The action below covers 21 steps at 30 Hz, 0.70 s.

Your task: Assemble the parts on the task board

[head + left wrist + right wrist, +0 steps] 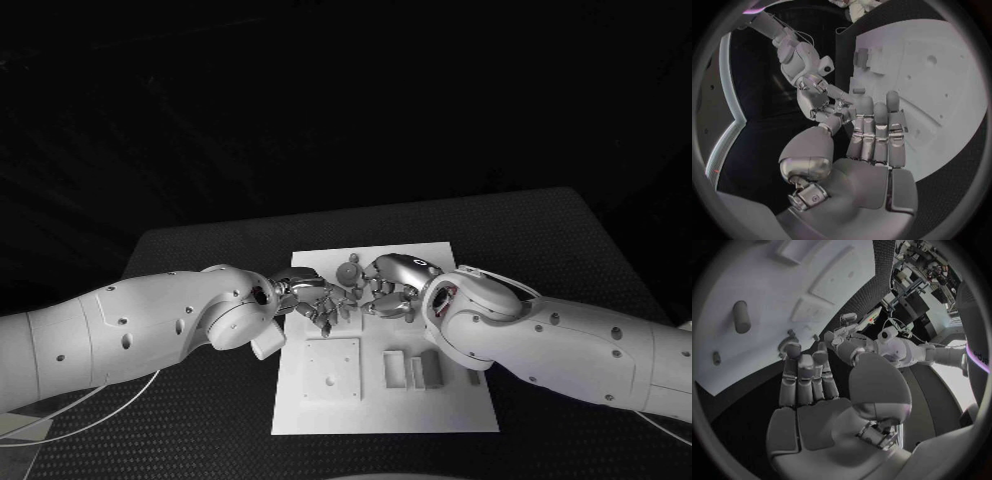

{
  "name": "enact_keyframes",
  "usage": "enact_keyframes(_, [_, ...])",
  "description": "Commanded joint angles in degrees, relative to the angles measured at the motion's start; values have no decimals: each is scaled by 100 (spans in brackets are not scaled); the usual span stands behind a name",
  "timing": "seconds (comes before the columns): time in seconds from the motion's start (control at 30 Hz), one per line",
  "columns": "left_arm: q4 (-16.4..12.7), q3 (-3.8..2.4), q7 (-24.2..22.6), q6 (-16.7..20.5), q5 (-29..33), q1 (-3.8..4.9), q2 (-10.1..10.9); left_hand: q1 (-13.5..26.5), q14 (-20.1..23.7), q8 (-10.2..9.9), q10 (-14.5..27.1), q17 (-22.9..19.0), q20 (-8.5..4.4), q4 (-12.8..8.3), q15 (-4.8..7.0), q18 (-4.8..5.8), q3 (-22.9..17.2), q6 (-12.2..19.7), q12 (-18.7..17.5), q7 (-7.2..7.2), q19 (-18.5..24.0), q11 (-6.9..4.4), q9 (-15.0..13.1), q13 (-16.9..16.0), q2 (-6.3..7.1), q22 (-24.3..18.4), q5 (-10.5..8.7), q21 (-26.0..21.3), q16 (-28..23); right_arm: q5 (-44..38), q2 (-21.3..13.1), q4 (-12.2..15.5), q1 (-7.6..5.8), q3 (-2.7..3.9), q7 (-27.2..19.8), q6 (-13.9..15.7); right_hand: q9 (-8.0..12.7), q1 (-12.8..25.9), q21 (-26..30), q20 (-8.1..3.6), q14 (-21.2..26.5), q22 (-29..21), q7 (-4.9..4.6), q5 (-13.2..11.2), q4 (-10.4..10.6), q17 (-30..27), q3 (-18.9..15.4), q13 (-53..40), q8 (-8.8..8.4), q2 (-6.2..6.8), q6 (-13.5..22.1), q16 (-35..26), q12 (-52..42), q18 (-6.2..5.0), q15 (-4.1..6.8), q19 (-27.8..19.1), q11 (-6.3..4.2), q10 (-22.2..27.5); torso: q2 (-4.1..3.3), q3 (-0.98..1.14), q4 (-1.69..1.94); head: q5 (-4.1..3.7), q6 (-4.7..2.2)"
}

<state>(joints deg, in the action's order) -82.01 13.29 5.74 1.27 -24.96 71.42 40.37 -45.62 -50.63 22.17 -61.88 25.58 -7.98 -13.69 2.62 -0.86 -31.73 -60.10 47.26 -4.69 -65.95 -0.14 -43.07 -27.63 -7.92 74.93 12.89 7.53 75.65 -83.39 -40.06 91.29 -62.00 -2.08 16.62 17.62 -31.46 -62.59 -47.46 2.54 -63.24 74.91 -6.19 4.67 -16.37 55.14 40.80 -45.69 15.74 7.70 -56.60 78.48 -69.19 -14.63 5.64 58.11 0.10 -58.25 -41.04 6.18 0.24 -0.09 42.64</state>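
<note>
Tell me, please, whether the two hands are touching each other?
Cannot tell: in the head view the left hand and right hand meet fingertip to fingertip above the task board, hiding any gap.

— What sort of place is this?
— A robotics lab, by the look of it: a black textured counter (202, 250) carries a flat white task board (378, 420), and cluttered equipment benches with cables (918, 270) stand behind.

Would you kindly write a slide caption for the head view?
Both hands, left hand and right hand, meet over the middle of the white task board on the black table.
</note>
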Motion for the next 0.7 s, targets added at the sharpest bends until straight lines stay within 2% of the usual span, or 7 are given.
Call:
enact_keyframes(0.03, [29,-3,-21,-108,-70,1,3,-156,-1,39,-50,8,-52,-46,31,59,-2,31,37,26,2,-42,-28,-13,-143,145,6,44,40,54,-48,-13,-2,2,-22,-81,10,-2,43,25,61,73,-42,-31,-14,-19,-29,10,-40,67,9,-18,33,-33,7,-46,15,39,-1,-2,4,0,5])
enact_keyframes(0.23, [150,-5,284,-53,-413,4,-13,-186,-26,44,-72,31,-70,-54,51,57,-2,42,84,27,-29,-61,-82,-51,-143,152,-40,98,95,220,-155,-87,-116,3,-113,121,23,1,48,31,71,72,-54,-30,-14,-27,-29,12,-69,84,58,-20,40,-35,-1,-54,24,47,3,2,1,7,-1])
enact_keyframes(0.37, [342,-10,756,-289,-628,10,-78,-229,-24,49,-58,67,-109,-48,93,69,9,65,201,33,-33,-88,-229,-149,-157,154,-116,225,206,665,-230,-262,-371,4,-277,401,57,-13,59,46,92,71,-89,-27,-15,-47,-16,14,-132,98,162,-21,54,-37,-29,-71,58,62,5,4,-1,3,-9])
enact_keyframes(0.4, [397,-11,853,-339,-691,13,-97,-253,-24,45,-55,85,-125,-51,109,69,7,78,255,33,-34,-98,-278,-191,-172,156,-320,273,256,771,-237,-329,-457,4,-321,427,59,-22,60,47,94,72,-93,-27,-17,-50,-12,13,-133,95,163,-18,54,-37,-33,-72,62,62,6,4,-4,0,-15])
enact_keyframes(0.43, [448,-23,936,-418,-772,15,-125,-282,-15,46,-33,125,-143,-45,133,81,-8,80,365,41,-23,-115,-356,-287,-169,155,-386,340,341,803,-243,-388,-543,5,-347,465,60,-33,61,49,96,72,-96,-27,-21,-54,-6,12,-134,92,163,-16,54,-37,-36,-75,65,62,6,3,-7,-4,-21])
enact_keyframes(0.6, [586,-44,1350,-704,-1048,60,-264,-316,-21,-6,8,220,-208,-22,208,86,-15,67,645,66,-6,-162,-633,-578,-165,158,-394,633,560,753,-282,-743,-944,20,-308,338,63,-46,69,61,114,75,-101,-29,-23,-69,-2,12,-129,83,148,-12,62,-37,-46,-96,72,73,1,4,-5,-18,-25])
enact_keyframes(0.7, [653,-46,1567,-829,-1171,88,-363,-340,-90,-35,-27,293,-288,-45,298,86,4,51,850,87,-98,-201,-749,-760,-173,167,-392,876,741,772,-294,-922,-1081,21,-316,330,68,-42,79,73,135,76,-106,-30,-23,-81,-5,15,-132,89,150,-16,74,-37,-53,-117,77,90,1,5,-2,-20,-11])
